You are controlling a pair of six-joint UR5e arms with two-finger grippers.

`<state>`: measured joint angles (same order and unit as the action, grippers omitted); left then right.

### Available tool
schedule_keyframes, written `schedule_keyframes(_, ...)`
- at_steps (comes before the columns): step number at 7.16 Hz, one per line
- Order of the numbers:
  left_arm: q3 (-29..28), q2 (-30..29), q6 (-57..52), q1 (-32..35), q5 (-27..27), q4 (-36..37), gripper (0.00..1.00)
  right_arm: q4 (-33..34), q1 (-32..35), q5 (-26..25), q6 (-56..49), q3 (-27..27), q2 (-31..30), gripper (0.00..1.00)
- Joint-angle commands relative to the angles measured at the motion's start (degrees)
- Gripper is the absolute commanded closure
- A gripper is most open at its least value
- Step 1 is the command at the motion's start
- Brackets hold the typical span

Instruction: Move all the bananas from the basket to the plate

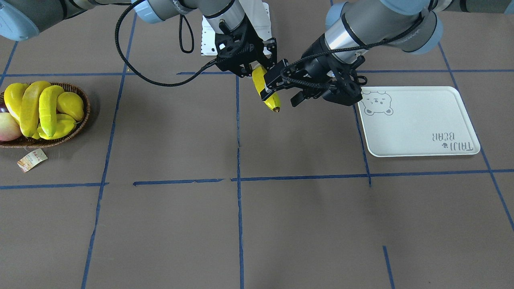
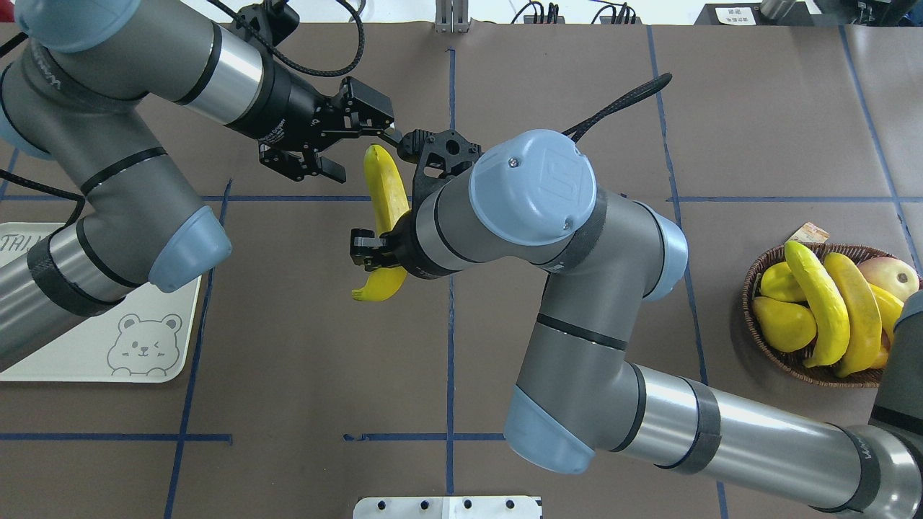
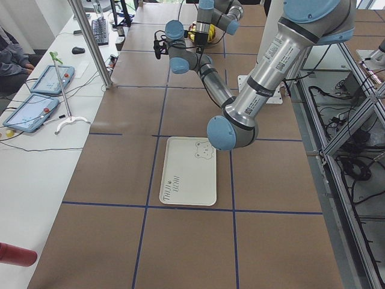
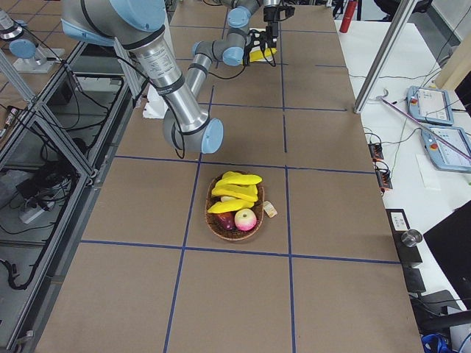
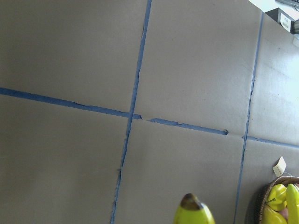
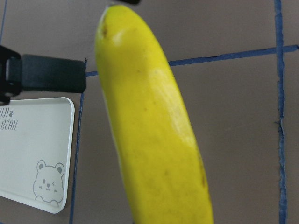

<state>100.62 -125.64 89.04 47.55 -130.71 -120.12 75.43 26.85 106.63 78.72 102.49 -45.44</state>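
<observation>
One banana (image 1: 274, 102) hangs in the air over the table's middle. My right gripper (image 2: 382, 249) is shut on it near one end, and it fills the right wrist view (image 6: 154, 140). My left gripper (image 1: 281, 97) is open, with its fingers on either side of the banana's other, dark-tipped end (image 5: 192, 212). The plate (image 1: 417, 120) lies bare under my left arm, with its bear print towards the middle. At the right side of the table the basket (image 1: 86, 110) holds more bananas (image 2: 818, 306), lying on top of other fruit.
In the basket (image 2: 753, 277) are also a yellow pear (image 1: 70, 105) and a reddish round fruit (image 2: 890, 274). Its paper tag (image 1: 32, 159) lies on the table beside it. A white mounting plate (image 2: 447, 507) sits at the robot's base. Blue tape lines cross the brown tabletop.
</observation>
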Motion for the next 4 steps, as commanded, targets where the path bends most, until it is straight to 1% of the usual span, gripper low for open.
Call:
schedule_keyframes(1, -0.08, -0.13, 1.91, -0.88, 0.37, -0.47, 0.22, -0.11, -0.31, -0.64, 0.64, -0.1, 0.53, 0.94)
schedule_keyframes(2, -0.08, -0.05, 1.93, -1.14, 0.37, -0.47, 0.34, -0.11, -0.31, -0.64, 0.73, -0.01, 0.53, 0.94)
schedule_keyframes(4, 0.1, 0.13, 2.02, -1.32, 0.37, -0.47, 0.34, -0.11, -0.31, -0.64, 1.26, -0.01, 0.62, 0.94)
